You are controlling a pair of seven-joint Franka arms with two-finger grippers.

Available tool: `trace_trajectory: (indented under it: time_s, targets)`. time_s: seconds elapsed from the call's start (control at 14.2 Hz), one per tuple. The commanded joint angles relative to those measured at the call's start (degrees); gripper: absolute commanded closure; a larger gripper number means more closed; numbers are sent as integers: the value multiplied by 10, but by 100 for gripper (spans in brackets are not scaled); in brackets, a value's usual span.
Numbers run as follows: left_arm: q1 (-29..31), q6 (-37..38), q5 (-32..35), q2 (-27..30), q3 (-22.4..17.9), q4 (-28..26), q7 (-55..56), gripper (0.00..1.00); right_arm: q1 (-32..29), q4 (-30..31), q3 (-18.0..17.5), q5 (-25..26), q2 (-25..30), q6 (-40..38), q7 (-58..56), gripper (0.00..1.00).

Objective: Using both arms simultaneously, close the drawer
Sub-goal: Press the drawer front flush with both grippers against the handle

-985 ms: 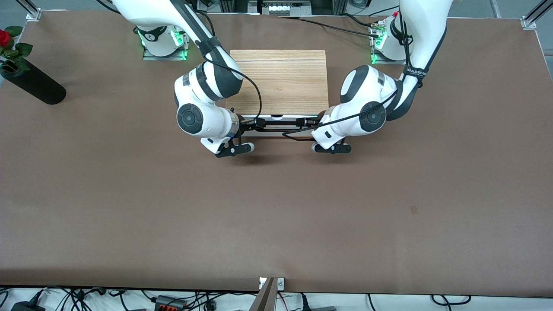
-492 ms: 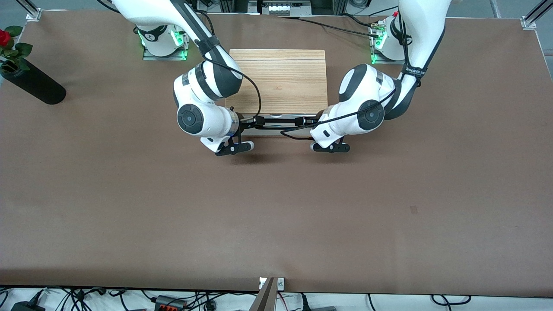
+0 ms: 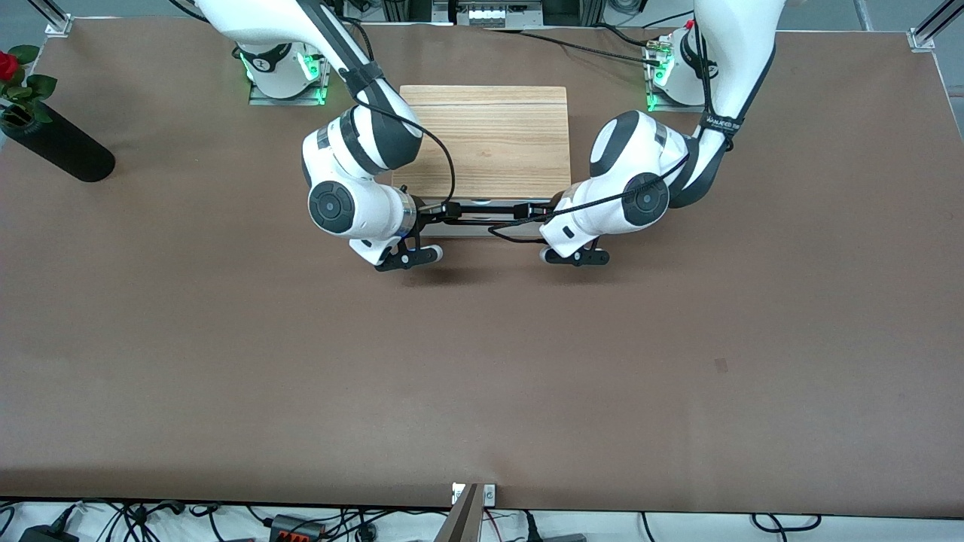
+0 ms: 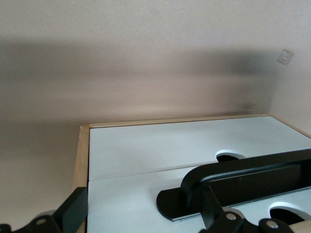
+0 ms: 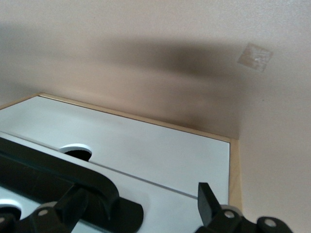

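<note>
The light-wood cabinet (image 3: 486, 143) stands between the two arms' bases. Its drawer (image 3: 482, 230) shows only a thin white strip of front panel under the black bar handle (image 3: 486, 217), almost flush with the cabinet. My right gripper (image 3: 446, 215) is at the handle's end toward the right arm, and my left gripper (image 3: 527, 213) is at the other end. In the left wrist view my left gripper (image 4: 143, 216) is open, with the handle's foot (image 4: 194, 199) between the fingers against the white panel (image 4: 146, 145). In the right wrist view my right gripper (image 5: 141, 208) is open around the handle's other foot (image 5: 104, 194).
A black vase with a red rose (image 3: 56, 147) lies at the right arm's end of the table. The brown table (image 3: 482, 361) stretches toward the front camera. A small mark (image 3: 721, 365) is on its surface.
Both grippers have barely moved, and the drawer front has not visibly slid in. About as much of the white strip shows now as before.
</note>
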State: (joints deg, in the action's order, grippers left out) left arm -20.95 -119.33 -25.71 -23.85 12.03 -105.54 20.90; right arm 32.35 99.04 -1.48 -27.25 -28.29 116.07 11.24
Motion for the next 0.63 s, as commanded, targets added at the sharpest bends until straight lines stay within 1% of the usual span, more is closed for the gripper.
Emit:
trace_trajectory:
  time_s: [0.0,0.21,0.42,0.56]
  targets:
    - [-13,0,4,15,2,-22,18,0,-4,4,2,-9,39,-39,-3,0]
    - [-10,-1,3,12,0,-16,18,0,-4,-3,2,-23,43,-39,-2,0]
    - [-8,-8,3,12,-4,-13,19,0,-4,-18,5,-23,55,-47,-6,0]
    - [-5,-8,2,12,-7,-6,19,0,-12,-28,8,-13,71,-47,-11,0]
